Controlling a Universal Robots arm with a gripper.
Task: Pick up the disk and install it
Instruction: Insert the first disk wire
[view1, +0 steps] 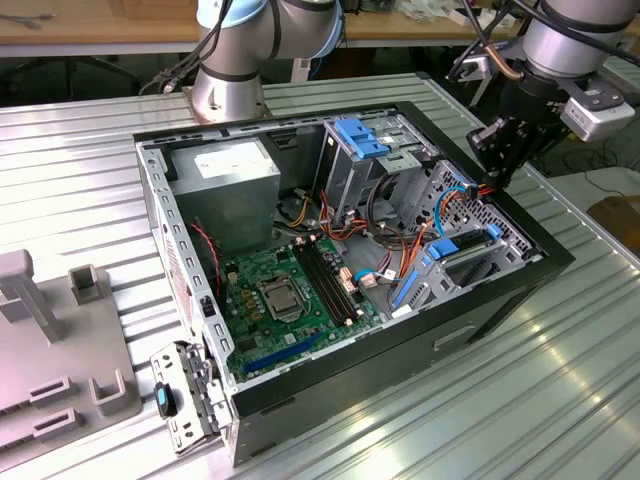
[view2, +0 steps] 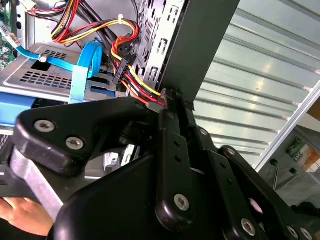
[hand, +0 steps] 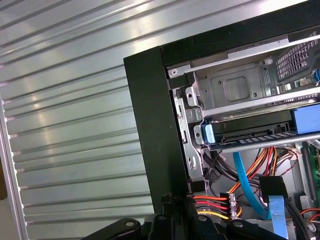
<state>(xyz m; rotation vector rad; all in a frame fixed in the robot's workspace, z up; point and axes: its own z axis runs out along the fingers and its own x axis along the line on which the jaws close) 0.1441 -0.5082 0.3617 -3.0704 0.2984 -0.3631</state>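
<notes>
1. While the gripper (hand: 177, 200) hangs at the case corner, jaws drawn together and pinching the red and yellow cables, the ribbed table (hand: 65, 100) outside the jaws offers open room.
2. The black case rim (hand: 150, 125) runs straight out from the jaw tips, very close.
3. Inside that rim, the disk (hand: 250, 131) sits in a drive bay, apart from the jaws. Red and yellow cables (hand: 212, 205) run between them.

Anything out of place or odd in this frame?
Yes: a person's hand appears in the second wrist view, beyond the computer case, well away from the gripper. Nothing looks spilled or damaged.
</notes>
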